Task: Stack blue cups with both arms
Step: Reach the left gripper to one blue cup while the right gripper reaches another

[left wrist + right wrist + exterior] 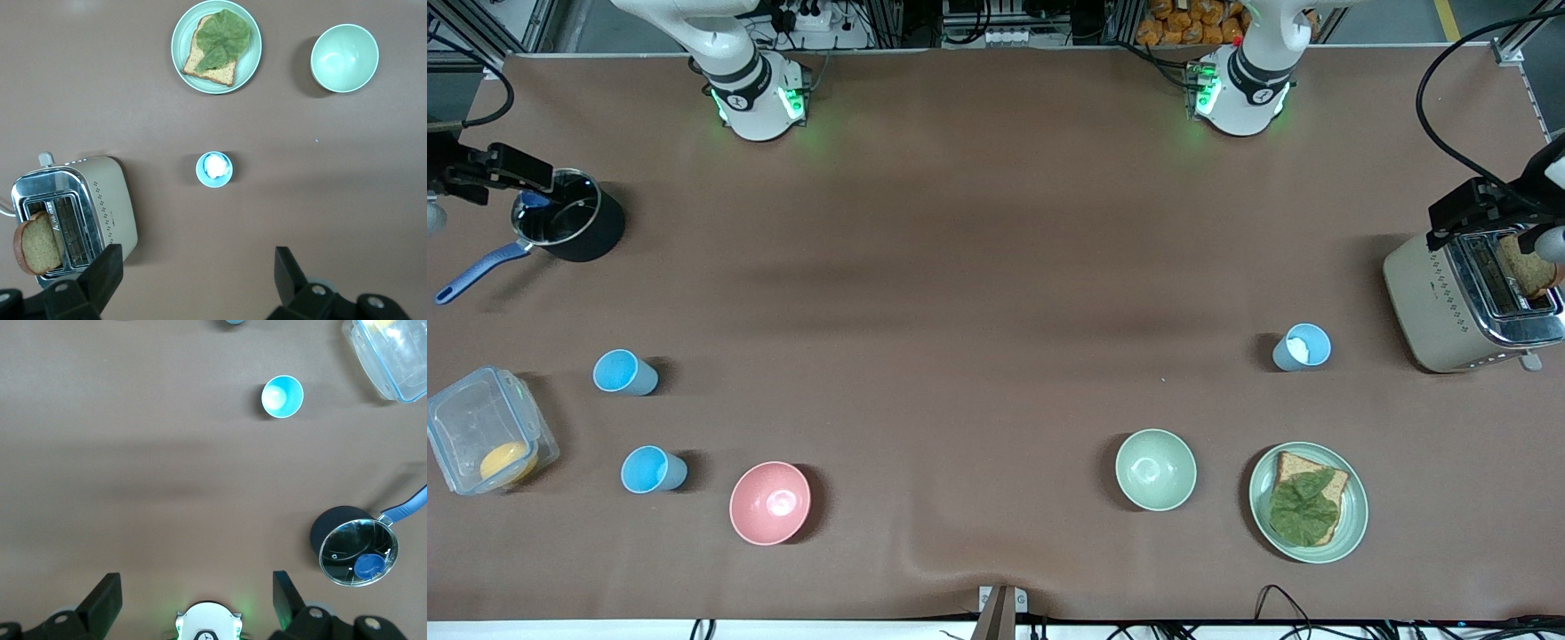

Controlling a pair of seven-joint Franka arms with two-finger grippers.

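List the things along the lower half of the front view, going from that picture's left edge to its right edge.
Clear plastic container → two sky-blue plastic cups, one farther from the camera, one nearer → pink bowl → pale green bowl → pale green plate with bread and lettuce.

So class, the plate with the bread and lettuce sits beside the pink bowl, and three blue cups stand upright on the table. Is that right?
Not quite. The plate with bread and lettuce sits beside the pale green bowl, not the pink bowl, which is toward the right arm's end. The front view shows this. The three blue cups do stand upright.
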